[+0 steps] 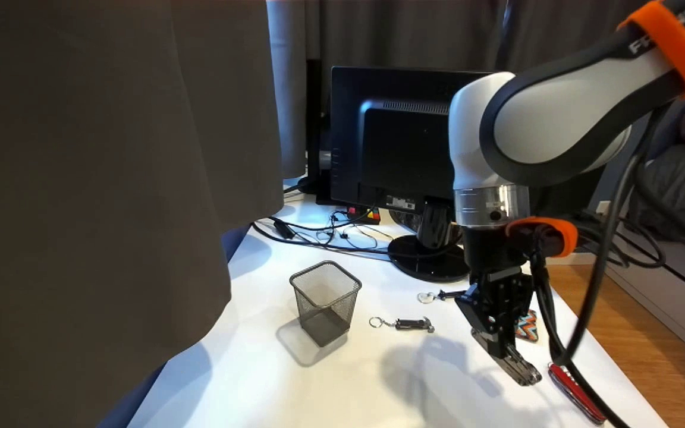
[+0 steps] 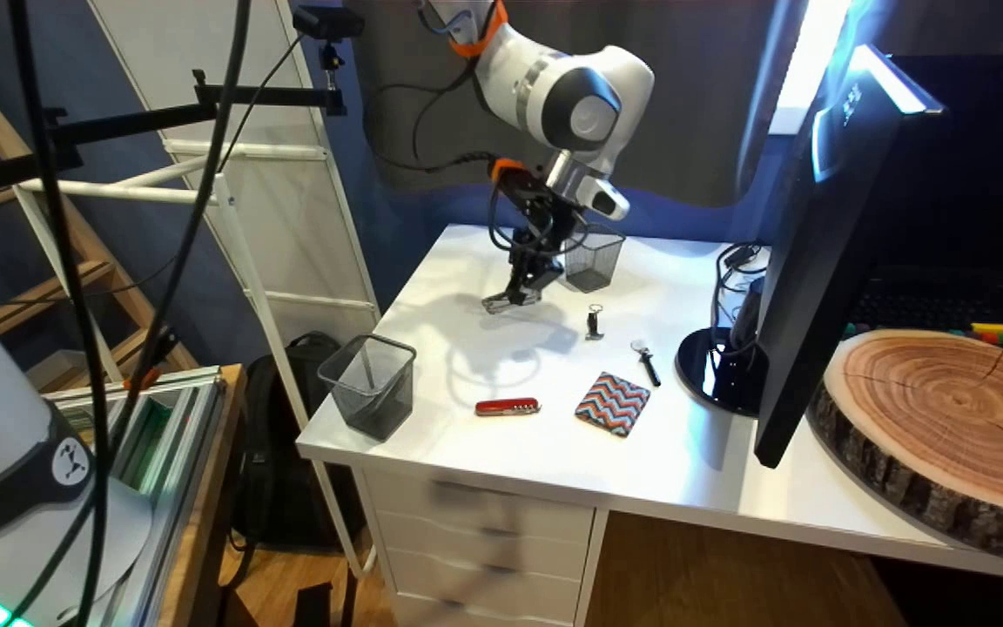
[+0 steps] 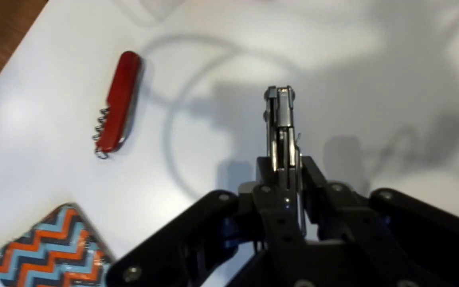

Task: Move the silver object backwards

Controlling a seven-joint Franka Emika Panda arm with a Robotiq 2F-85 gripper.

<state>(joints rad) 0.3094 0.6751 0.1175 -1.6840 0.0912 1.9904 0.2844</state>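
Note:
My gripper (image 3: 286, 169) is shut on the silver object (image 3: 284, 115), a slim metallic bar that sticks out past the fingertips in the wrist view. The fingers hide its middle. In an exterior view, the silver object (image 1: 518, 364) hangs tilted below the gripper (image 1: 494, 336), to the left of the red tool. It also shows in an exterior view as a grey bar (image 2: 501, 302) under the gripper (image 2: 522, 290). It seems to be held above the white table; the exact height is hard to tell.
A red pocket knife (image 3: 120, 101) and a zigzag-patterned pad (image 3: 50, 249) lie nearby. Two mesh cups (image 2: 368, 387) (image 2: 593, 259) stand on the table. A hammer keychain (image 1: 414, 324), another dark keychain (image 2: 647, 364) and a monitor (image 1: 402, 137) are further along. The table edge (image 2: 467, 475) lies beyond the knife.

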